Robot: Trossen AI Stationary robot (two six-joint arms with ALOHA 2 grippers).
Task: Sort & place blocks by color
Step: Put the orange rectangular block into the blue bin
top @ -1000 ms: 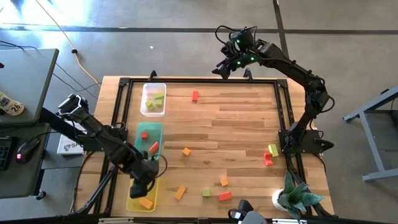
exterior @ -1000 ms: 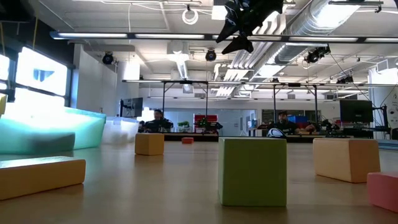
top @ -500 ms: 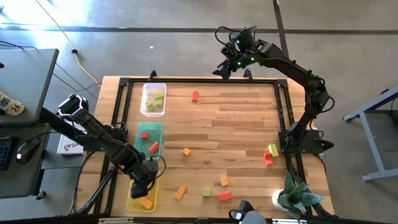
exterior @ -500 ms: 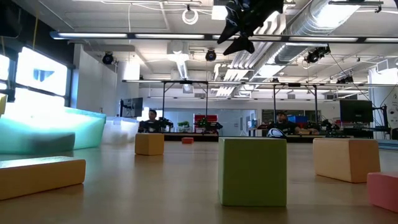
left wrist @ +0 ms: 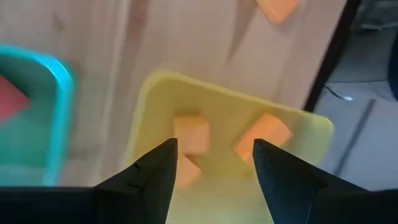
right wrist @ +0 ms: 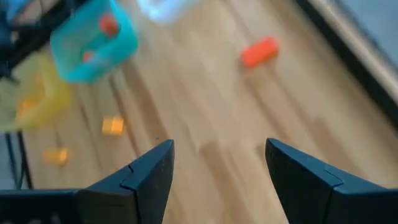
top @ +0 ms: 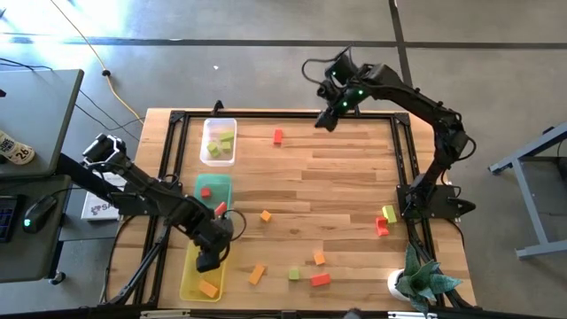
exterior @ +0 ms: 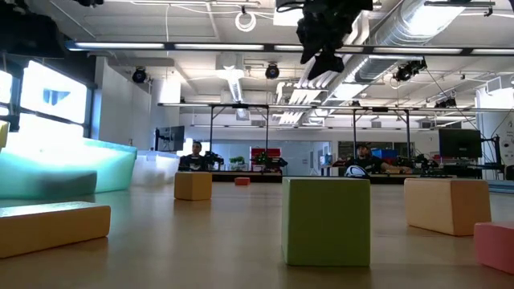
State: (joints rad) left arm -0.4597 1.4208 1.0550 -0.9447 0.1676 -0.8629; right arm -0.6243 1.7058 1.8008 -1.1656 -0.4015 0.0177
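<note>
My left gripper (top: 210, 258) (left wrist: 214, 155) hangs open and empty over the yellow tray (top: 197, 282) (left wrist: 155, 93), pointing steeply down. Three orange blocks (left wrist: 191, 134) (left wrist: 262, 137) lie in that tray below it. Red blocks (top: 219, 209) lie in the green tray (top: 213, 182), and yellow-green blocks (top: 220, 142) in the clear tray (top: 218, 124). My right gripper (top: 326, 120) (right wrist: 217, 149) (exterior: 321, 48) is open and empty, high over the table's far edge. A red block (top: 278, 136) (right wrist: 259, 51) lies on the table to its left.
Loose blocks lie on the wood: orange ones (top: 265, 215) (top: 257, 275) (top: 319, 258), a yellow-green one (top: 293, 274) (exterior: 325, 221), a red one (top: 320, 280), and a yellow-green (top: 389, 213) and red (top: 382, 228) pair by the right rail. A plant (top: 423, 282) stands at the near right corner.
My left gripper has shifted a little toward the table's right edge over the yellow tray. My right gripper has tipped to point more steeply down and has come down a little toward the table's near side, over the far edge.
</note>
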